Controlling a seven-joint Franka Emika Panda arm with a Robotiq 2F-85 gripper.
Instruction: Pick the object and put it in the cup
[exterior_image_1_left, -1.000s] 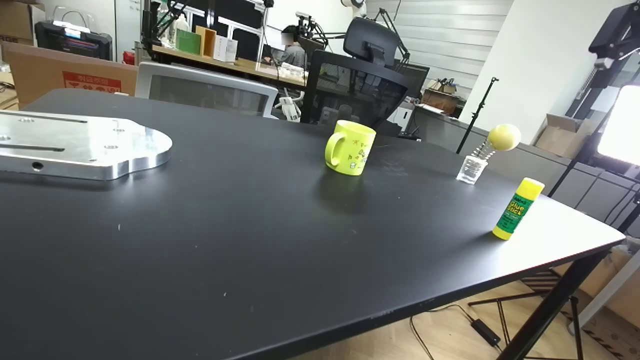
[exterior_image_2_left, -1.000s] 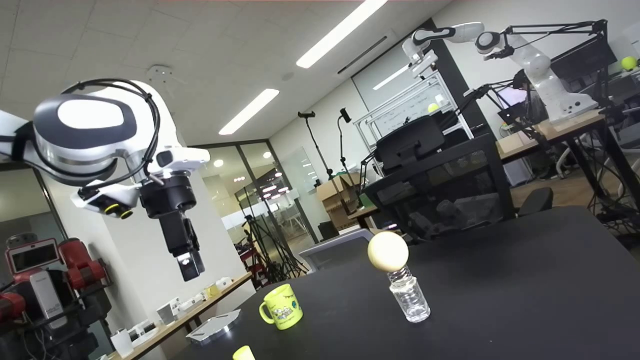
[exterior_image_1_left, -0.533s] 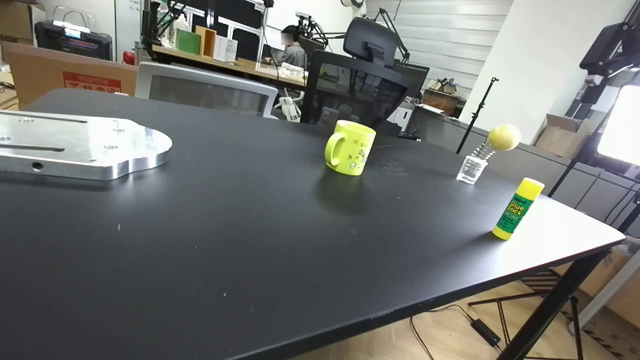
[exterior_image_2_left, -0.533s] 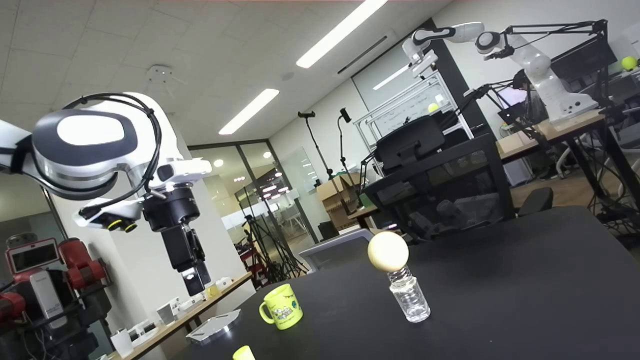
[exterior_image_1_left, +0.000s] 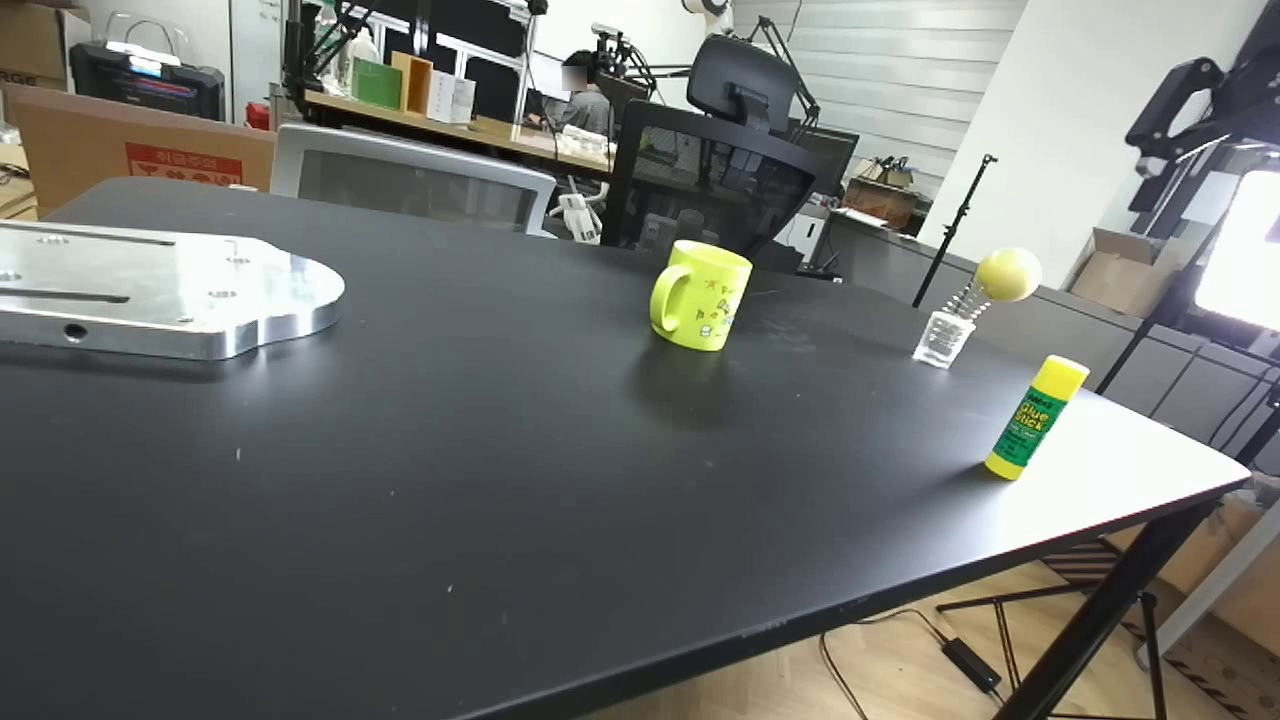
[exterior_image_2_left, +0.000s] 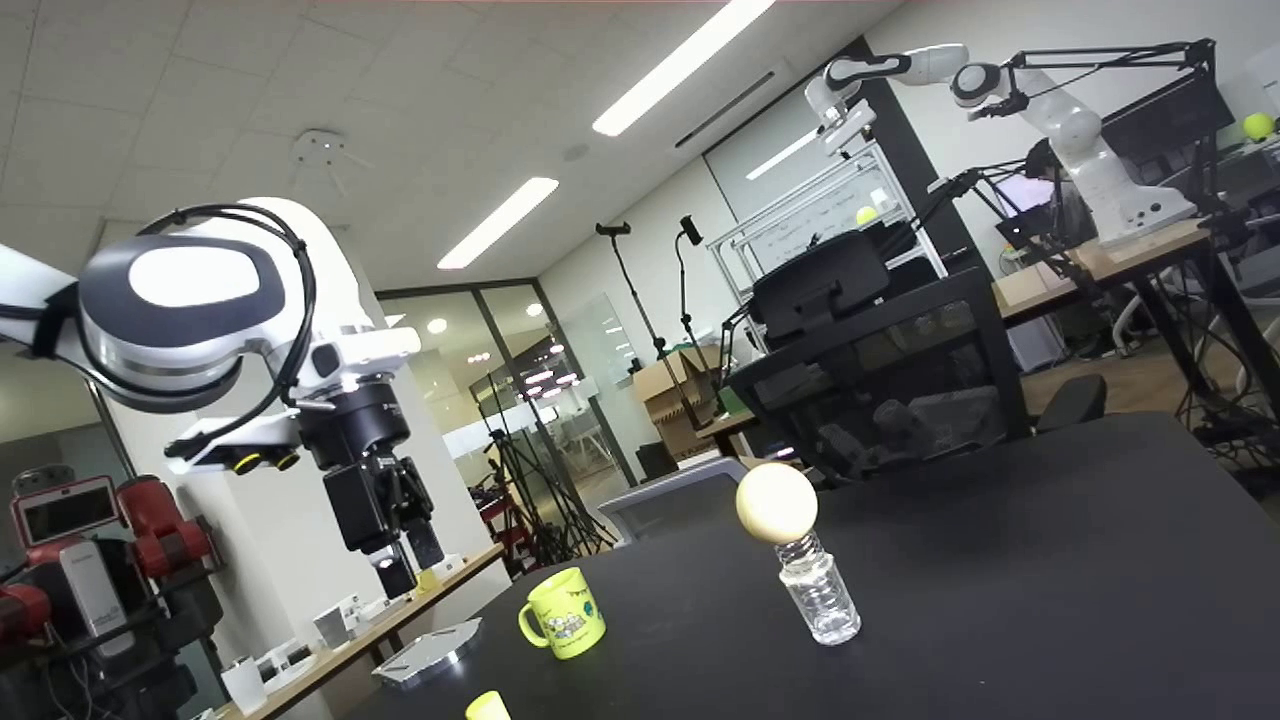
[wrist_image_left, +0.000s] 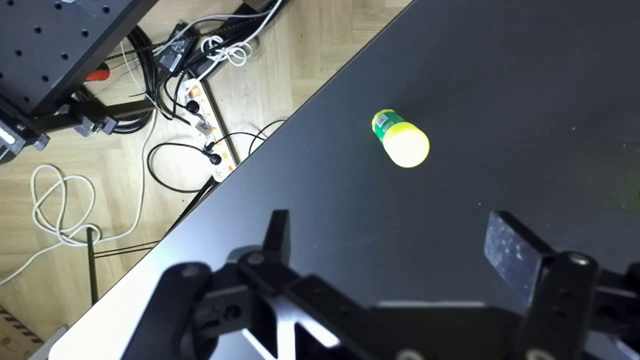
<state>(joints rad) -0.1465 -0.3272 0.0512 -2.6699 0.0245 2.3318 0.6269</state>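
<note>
The object is a yellow glue stick (exterior_image_1_left: 1036, 418) with a green label. It stands upright near the table's edge in an exterior view. Only its yellow top (exterior_image_2_left: 487, 706) shows at the bottom of an exterior view. In the wrist view the glue stick (wrist_image_left: 400, 137) stands beyond the fingertips. The cup, a yellow-green mug with a side handle, stands upright in both exterior views (exterior_image_1_left: 705, 300) (exterior_image_2_left: 567, 615). My gripper (wrist_image_left: 387, 216) is open and empty, its fingers wide apart. In an exterior view the gripper (exterior_image_2_left: 412, 565) hangs above the table. Part of the gripper (exterior_image_1_left: 1155, 165) shows at upper right.
A clear holder (exterior_image_2_left: 820, 600) with a yellow ball (exterior_image_2_left: 776, 503) stands on the black table (exterior_image_1_left: 450, 480). A flat metal plate (exterior_image_1_left: 170, 290) lies at the table's far end from the glue stick. A mesh chair (exterior_image_1_left: 710, 180) stands behind the table.
My gripper has come down and stayed open. The glue stick and mug have not moved.
</note>
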